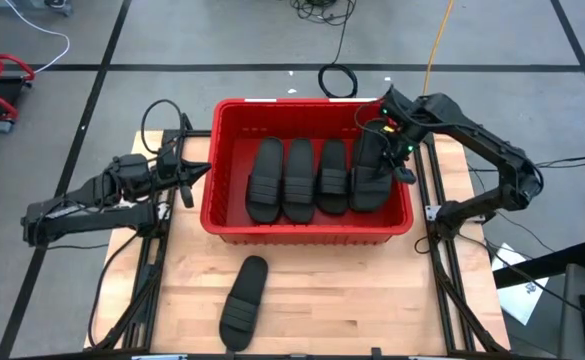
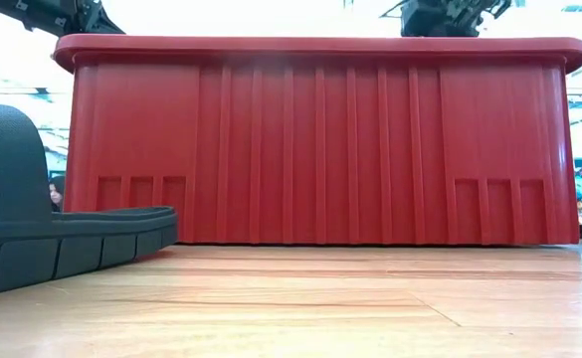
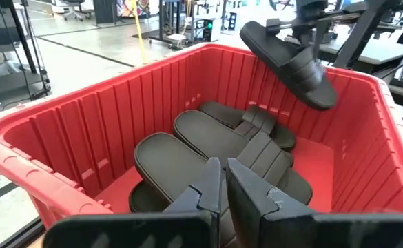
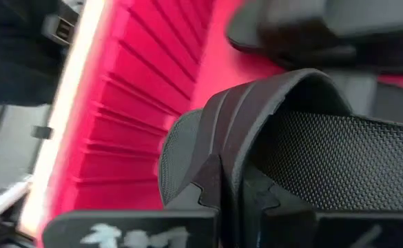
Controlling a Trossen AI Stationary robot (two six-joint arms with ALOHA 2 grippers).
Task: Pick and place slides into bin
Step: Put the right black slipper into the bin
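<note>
The red bin [image 1: 234, 110] stands mid-table and holds several black slides [image 1: 299, 180], some lying on top of others. My right gripper [image 1: 387, 140] is shut on another slide [image 3: 287, 62], which is tilted over the bin's right side. Another slide [image 1: 244, 298] lies flat on the table in front of the bin, and it also shows in the low view [image 2: 32, 229]. My left gripper [image 1: 190, 172] hovers just outside the bin's left wall, shut and empty. Its fingertips show in the left wrist view [image 3: 223, 180]. My right gripper pinches the slide at the strap's edge [image 4: 218, 148], where the strap meets the sole, between its two fingers. It comes from above. The slide is lifted clear of the bin's floor and tilted, one end high and the other [image 3: 318, 96] slanting down into the bin.
The bin's tall ribbed front wall [image 2: 320, 139] fills the low view. Bare wooden table [image 1: 372, 290] lies in front of the bin, to the right of the loose slide. Cables [image 1: 337, 80] lie on the floor behind the table.
</note>
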